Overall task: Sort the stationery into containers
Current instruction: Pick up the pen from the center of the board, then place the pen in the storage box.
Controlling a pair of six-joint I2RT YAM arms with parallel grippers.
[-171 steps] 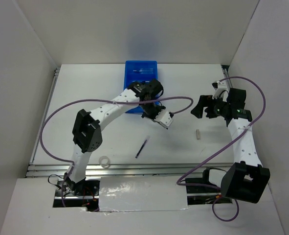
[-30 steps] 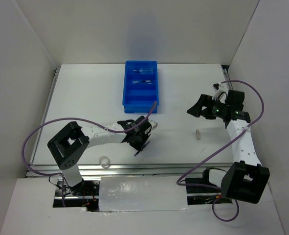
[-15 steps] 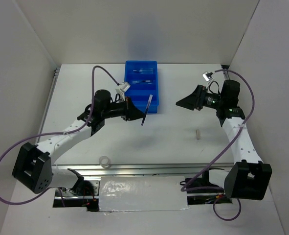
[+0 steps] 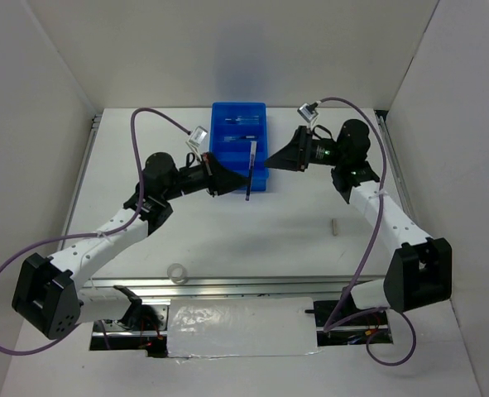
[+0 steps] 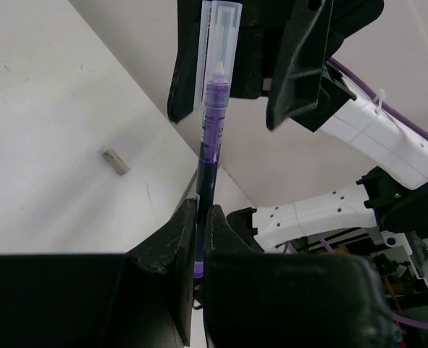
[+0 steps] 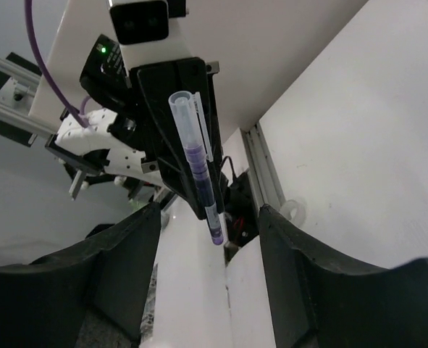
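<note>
top external, left jaws: left gripper (image 4: 230, 177) clenched on the pen (image 4: 250, 169), gripping it partway along; the pen crosses the jaw tips and shows against the right edge of the blue tray (image 4: 213, 141)
top external, left arm: stretched diagonally from its near-left base; wrist pointing right
top external, right jaws: right gripper (image 4: 282, 157) parted; aimed left at the pen, just right of it; grasping nothing
top external, right arm: reaching far and bent leftward; it faces the left gripper across the pen
top external, loose items: white eraser stub (image 4: 335, 226) on the table, well to the near side of the right jaws; tape ring (image 4: 177, 272) by the near rail, well apart from the left jaws
top external, change: half a second ago the right gripper hung further right; the two grippers have closed in on each other; a second ago the left gripper was low near the rail
left wrist, jaws: left gripper (image 5: 199, 217) pinched on the lower barrel of the pen (image 5: 210, 145); clear cap at the far end; the right gripper (image 5: 232, 110) flanks the cap with a gap on each side; eraser stub (image 5: 114, 161) to the left
right wrist, jaws: right gripper (image 6: 210, 212) spread wide; the pen (image 6: 195, 163) stands between and beyond the fingers, touching neither; the left gripper (image 6: 169, 138) holds it from behind
</note>
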